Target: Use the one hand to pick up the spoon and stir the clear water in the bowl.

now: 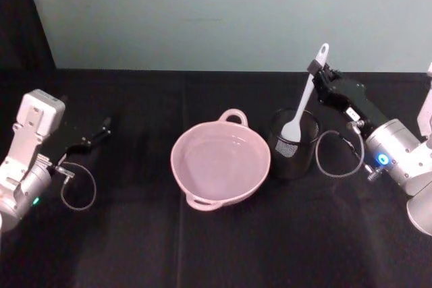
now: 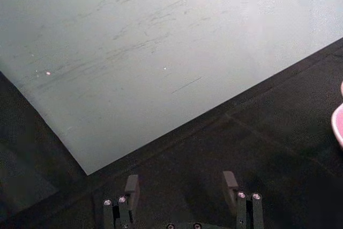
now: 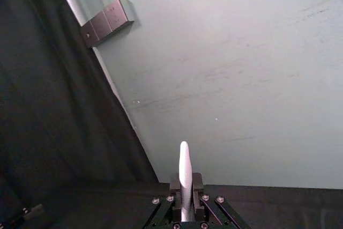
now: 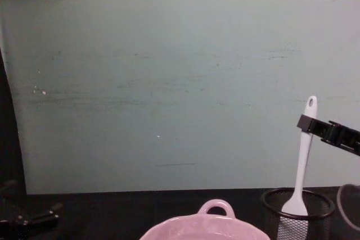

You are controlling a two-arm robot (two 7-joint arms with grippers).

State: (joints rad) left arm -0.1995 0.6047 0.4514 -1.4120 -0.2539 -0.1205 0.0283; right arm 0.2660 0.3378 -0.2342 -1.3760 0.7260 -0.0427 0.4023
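Right hand: the slim black right hand (image 1: 315, 69) is clamped on the upper handle of the white spatula-like spoon (image 1: 302, 103), just below its hole.
Spoon: upright, slightly tilted, blade down inside the black wire-mesh cup (image 1: 294, 153).
Bowl: pale pink glossy bowl (image 1: 221, 163) on the black table (image 1: 135, 247), just left of the cup; clear water barely visible inside.
Left hand: the black left hand (image 1: 101, 128) is parked low at the table's left, fingers (image 2: 132, 187) apart, holding nothing.
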